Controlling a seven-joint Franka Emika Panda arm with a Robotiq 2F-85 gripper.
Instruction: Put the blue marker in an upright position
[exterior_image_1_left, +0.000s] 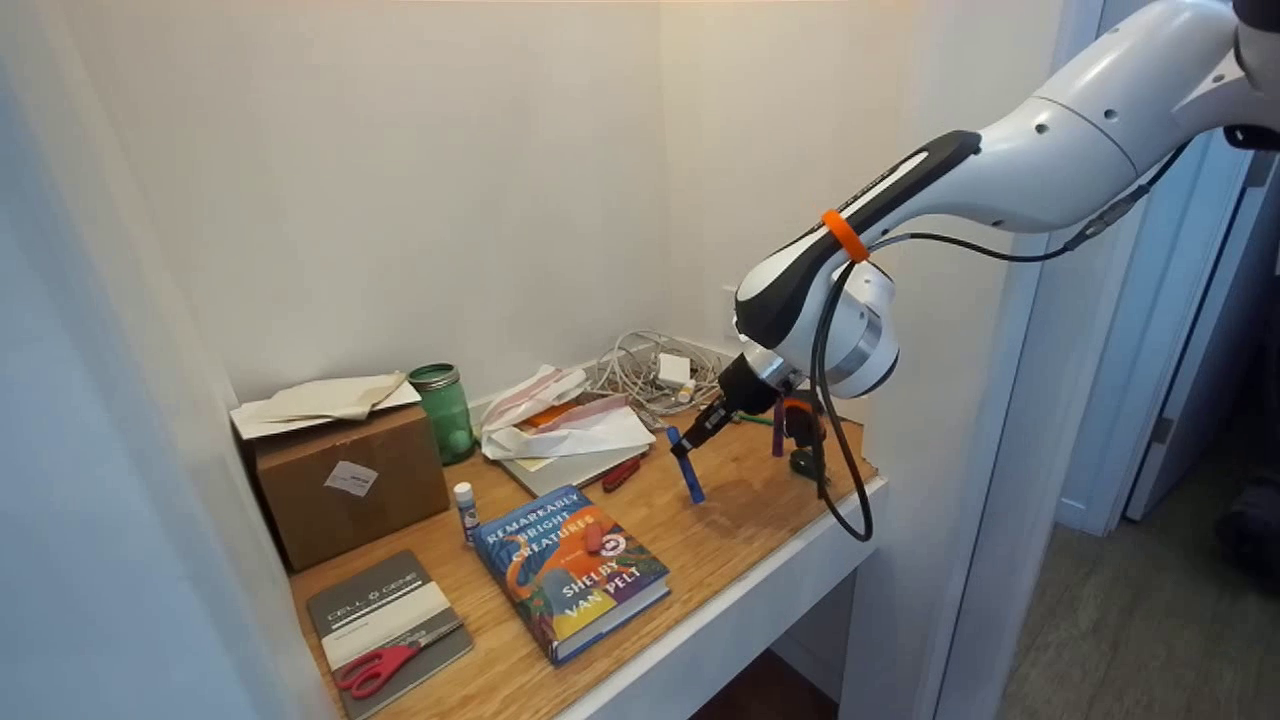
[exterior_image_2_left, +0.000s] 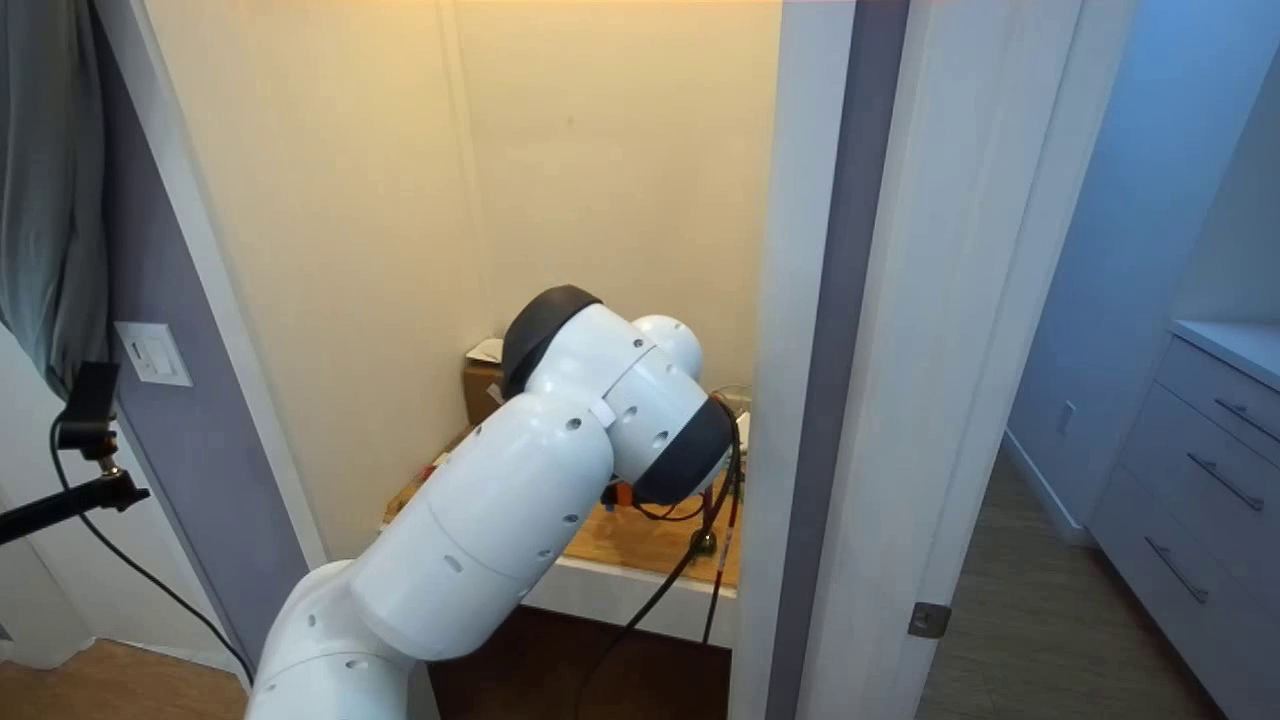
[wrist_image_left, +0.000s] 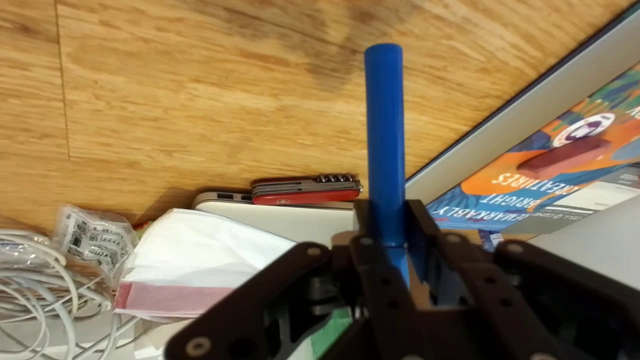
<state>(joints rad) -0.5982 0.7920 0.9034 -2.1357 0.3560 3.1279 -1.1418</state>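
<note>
The blue marker (exterior_image_1_left: 691, 478) is held in my gripper (exterior_image_1_left: 683, 447) over the wooden desk in an exterior view. It stands steeply, tilted a little from upright, with its lower end close to the desk; I cannot tell whether it touches. In the wrist view the blue marker (wrist_image_left: 385, 125) sits between the fingers of my gripper (wrist_image_left: 389, 215), which are shut on it. Its long end points away from the gripper, and its capped or seamed part lies between the fingers. In an exterior view the arm (exterior_image_2_left: 500, 520) hides the gripper and marker.
A red pocket knife (exterior_image_1_left: 621, 474) and a blue-covered book (exterior_image_1_left: 572, 570) lie near the marker. A laptop under papers (exterior_image_1_left: 570, 440), cables (exterior_image_1_left: 640, 375), a green jar (exterior_image_1_left: 445, 415) and a box (exterior_image_1_left: 350, 480) stand behind. A tape measure (exterior_image_1_left: 803, 418) is beside the arm's cable.
</note>
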